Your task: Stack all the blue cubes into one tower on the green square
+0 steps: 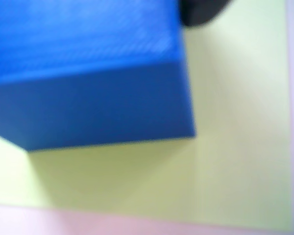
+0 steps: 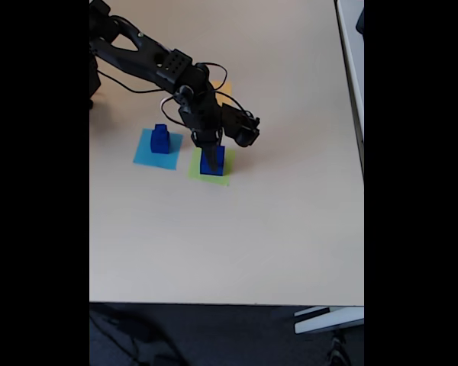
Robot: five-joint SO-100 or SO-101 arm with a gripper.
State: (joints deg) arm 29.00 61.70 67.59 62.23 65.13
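A large blue cube (image 2: 212, 162) stands on the green square (image 2: 223, 177) in the fixed view. My gripper (image 2: 207, 146) comes down onto the cube's top from the upper left. In the wrist view this blue cube (image 1: 88, 83) is blurred and very close in the upper left, over the green square (image 1: 225, 147). One dark finger (image 1: 203, 11) lies against the cube's right side, and the other finger is hidden. More blue cubes (image 2: 160, 139) sit stacked, a smaller one on a bigger one, to the left.
That stack rests on a light-blue paper square (image 2: 143, 154). An orange square (image 2: 224, 89) peeks out behind the arm (image 2: 149, 61). The beige table (image 2: 237, 244) is bare toward its front edge and right side.
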